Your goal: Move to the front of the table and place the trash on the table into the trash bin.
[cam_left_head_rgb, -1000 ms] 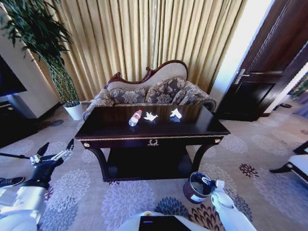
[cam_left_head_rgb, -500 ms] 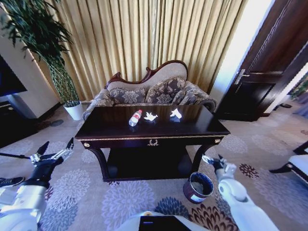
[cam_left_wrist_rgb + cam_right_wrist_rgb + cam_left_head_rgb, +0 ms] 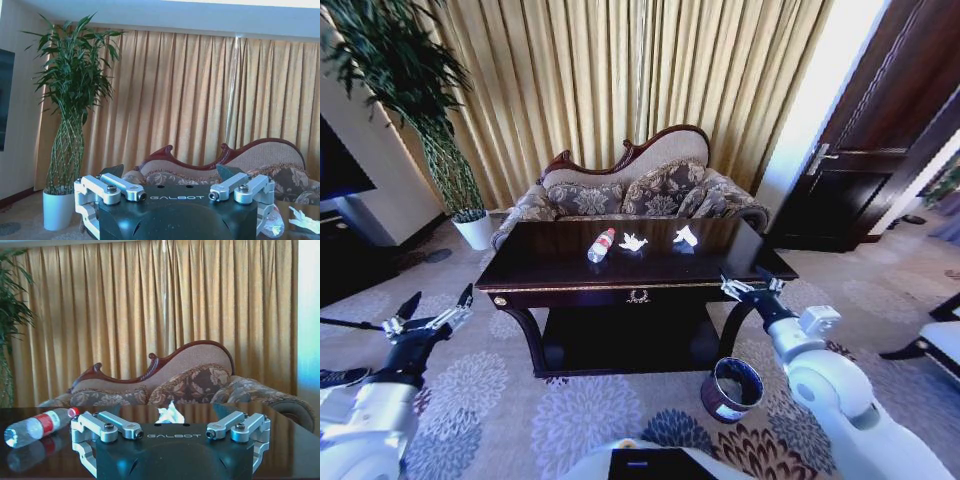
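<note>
The dark glossy table (image 3: 560, 275) stands ahead of me. On its top lie the trash items: a clear bottle (image 3: 602, 245) with a red cap and two white paper wads (image 3: 633, 242) (image 3: 686, 236). The round dark trash bin (image 3: 732, 388) sits on the carpet by the table's front right leg. My right gripper (image 3: 750, 285) is open, raised at the table's front right edge, above the bin. Its wrist view looks across the tabletop at the bottle (image 3: 37, 426) and a wad (image 3: 170, 414). My left gripper (image 3: 440, 304) is open, raised at the left, away from the table.
A sofa (image 3: 640, 185) stands behind the table before gold curtains. A tall plant in a white pot (image 3: 475, 230) stands at the back left, a dark door (image 3: 870, 150) at the right. Patterned carpet surrounds the table. A chair edge (image 3: 935, 345) shows at the far right.
My right arm has risen from beside the trash bin to well above the table's front right edge. The left arm and the trash have stayed put.
</note>
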Controlling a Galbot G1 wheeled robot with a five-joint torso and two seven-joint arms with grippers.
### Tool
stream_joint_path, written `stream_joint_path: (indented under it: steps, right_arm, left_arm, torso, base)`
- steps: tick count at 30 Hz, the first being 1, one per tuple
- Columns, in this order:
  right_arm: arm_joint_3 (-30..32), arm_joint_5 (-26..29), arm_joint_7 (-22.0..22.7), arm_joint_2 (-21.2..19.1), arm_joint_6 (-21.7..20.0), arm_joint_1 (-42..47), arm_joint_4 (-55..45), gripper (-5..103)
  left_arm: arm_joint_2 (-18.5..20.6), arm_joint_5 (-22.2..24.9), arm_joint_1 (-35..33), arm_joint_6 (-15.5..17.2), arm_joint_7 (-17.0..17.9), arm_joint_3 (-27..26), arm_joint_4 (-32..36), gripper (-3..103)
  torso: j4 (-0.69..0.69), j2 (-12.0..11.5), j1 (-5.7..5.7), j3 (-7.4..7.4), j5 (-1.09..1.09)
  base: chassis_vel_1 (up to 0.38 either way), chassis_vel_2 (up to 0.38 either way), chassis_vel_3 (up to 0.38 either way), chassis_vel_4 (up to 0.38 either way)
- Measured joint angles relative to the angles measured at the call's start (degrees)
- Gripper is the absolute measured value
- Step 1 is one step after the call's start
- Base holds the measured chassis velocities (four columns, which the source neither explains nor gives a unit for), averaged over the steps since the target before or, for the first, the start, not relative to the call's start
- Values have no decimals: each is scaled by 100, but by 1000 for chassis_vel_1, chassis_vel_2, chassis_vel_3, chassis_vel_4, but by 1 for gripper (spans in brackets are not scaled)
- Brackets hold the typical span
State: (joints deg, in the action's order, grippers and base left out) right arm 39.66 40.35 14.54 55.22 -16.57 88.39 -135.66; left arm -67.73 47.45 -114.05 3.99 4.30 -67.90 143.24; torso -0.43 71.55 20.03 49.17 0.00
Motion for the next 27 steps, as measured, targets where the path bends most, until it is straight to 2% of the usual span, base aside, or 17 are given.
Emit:
stream_joint_path:
  steps: [6,18,27]
  right_arm:
    - [-16,15,-278,77,28,-8,35,100]
    - [-51,13,-332,88,45,-38,70,100]
    - [-53,-103,-329,122,50,7,91,100]
  left_arm:
    - [63,7,9,12,3,-34,0,100]
    - [63,64,17,135,6,-88,0,100]
    - [46,64,27,137,3,-71,0,100]
  torso:
    - [0,0,0,0,0]
    - [0,1,-1,0,0]
    - [0,-1,0,1,0]
  base:
    - [0,0,0,0]
    - [-30,28,18,-25]
    - [-176,188,191,-177]
